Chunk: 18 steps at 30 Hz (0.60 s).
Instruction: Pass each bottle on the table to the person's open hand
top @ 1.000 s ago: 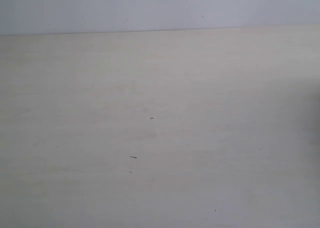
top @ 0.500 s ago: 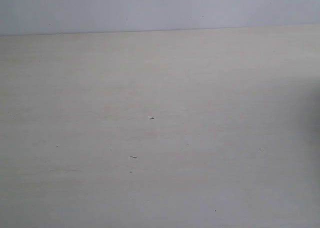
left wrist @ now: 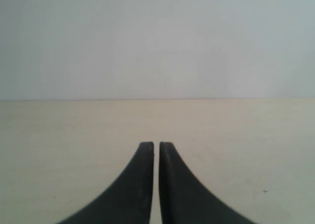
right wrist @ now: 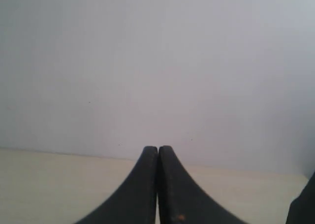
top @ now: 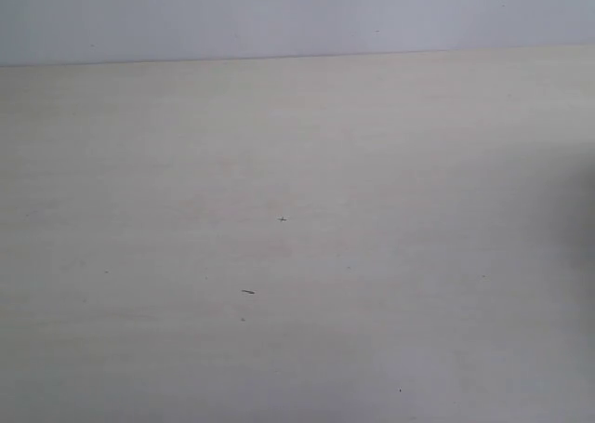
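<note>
Pale beige wood-look table, with both tools closed over it and gripping nothing.
The table fills most of the exterior view and meets a plain grey-white wall along its far edge. A tiny cross-shaped mark and a short dark dash lie near its middle, apart from each other. The left tool has its two black fingers together with only a hairline slit between them, pointing toward the wall. The right tool has its fingers pressed tip to tip. A dark blurred shape at the edge of its view cannot be made out.
</note>
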Each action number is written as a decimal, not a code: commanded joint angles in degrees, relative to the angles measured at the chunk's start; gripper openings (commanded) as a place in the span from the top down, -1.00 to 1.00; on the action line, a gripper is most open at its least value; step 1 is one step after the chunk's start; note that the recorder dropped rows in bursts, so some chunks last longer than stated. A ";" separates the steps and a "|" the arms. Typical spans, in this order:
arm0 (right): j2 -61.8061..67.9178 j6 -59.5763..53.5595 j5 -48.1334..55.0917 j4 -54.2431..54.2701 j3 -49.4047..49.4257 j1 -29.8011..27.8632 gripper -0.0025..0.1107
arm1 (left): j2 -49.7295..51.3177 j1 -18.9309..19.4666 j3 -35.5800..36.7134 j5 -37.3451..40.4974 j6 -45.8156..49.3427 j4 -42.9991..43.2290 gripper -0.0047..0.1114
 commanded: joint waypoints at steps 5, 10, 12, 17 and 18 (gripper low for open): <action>-0.27 1.78 3.30 1.48 0.25 -2.67 0.95 | -0.37 0.14 0.00 0.07 -0.32 -0.51 0.81; -0.27 0.81 3.66 1.36 0.25 -2.67 0.95 | -0.37 0.14 0.00 0.07 -0.32 -0.51 0.81; -0.27 0.81 5.06 1.36 0.25 -2.67 0.95 | -0.37 0.14 0.00 0.07 -0.32 -0.51 0.81; -0.27 2.27 11.53 1.86 0.25 -3.44 0.95 | -0.37 0.14 0.00 0.07 -0.32 -0.51 0.81; -0.27 3.98 11.92 1.98 0.25 -3.44 0.95 | -0.37 0.14 0.00 0.07 -0.32 -0.51 0.81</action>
